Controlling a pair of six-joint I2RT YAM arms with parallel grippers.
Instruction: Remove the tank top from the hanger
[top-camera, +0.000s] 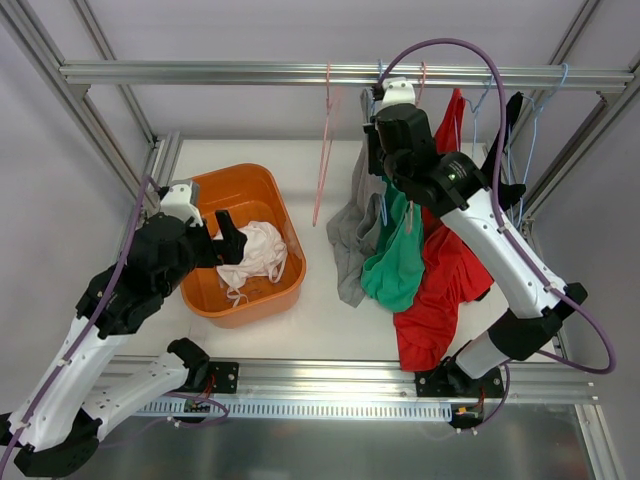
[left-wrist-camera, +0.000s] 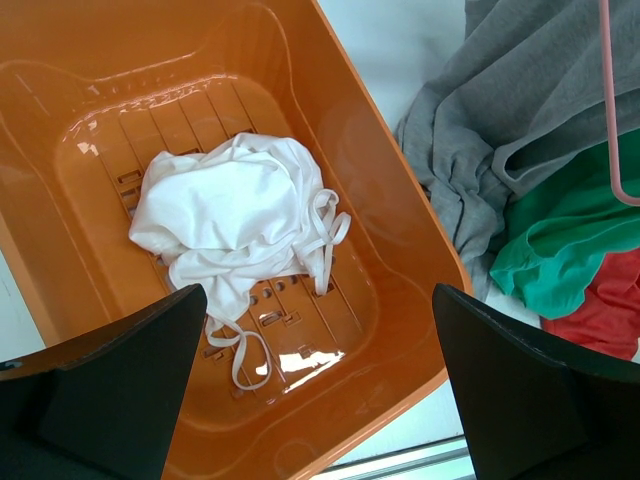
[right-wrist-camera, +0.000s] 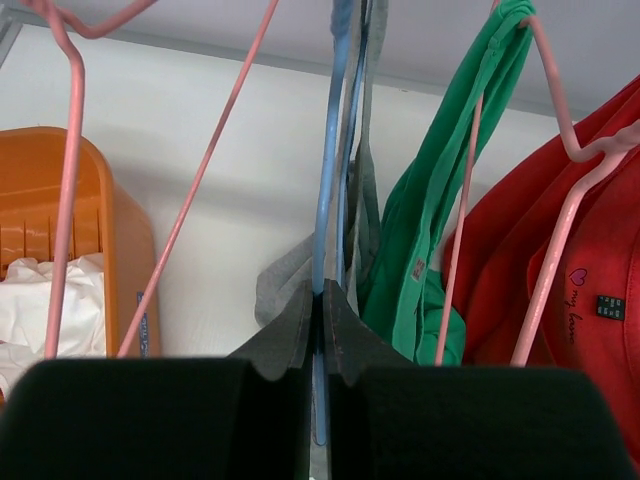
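The grey tank top (top-camera: 352, 232) hangs on the blue hanger (right-wrist-camera: 326, 200) from the rail (top-camera: 200, 72) over the far edge of the tabletop (top-camera: 322, 305), a little right of centre. Its strap runs up alongside the blue wire, and its lower part sags down and bunches on the tabletop just right of the orange bin (left-wrist-camera: 395, 215). My right claw (right-wrist-camera: 320, 300) is up at that hanger, its fingers pinched together on the blue wire just below the rail. The wrist view shows the wire passing straight between the tips. Pressed against the grey fabric on its right is a green top (top-camera: 396, 262) slung over a pink hanger (right-wrist-camera: 462, 230). Further right again a red garment (top-camera: 440, 295) on another blue hanger (right-wrist-camera: 560, 240) trails toward the near right corner. A bare pink hanger (top-camera: 325, 150) dangles from the rail just left of the grey one, with nothing on it. The orange bin sits in the left half of the tabletop, close to the left edge, with a crumpled white top (left-wrist-camera: 225, 215) lying on its ribbed floor, straps loose. My left claw (left-wrist-camera: 320, 390) hovers over the near end of the bin with its fingers (left-wrist-camera: 115, 385) spread wide, gripping nothing and not touching the white fabric.
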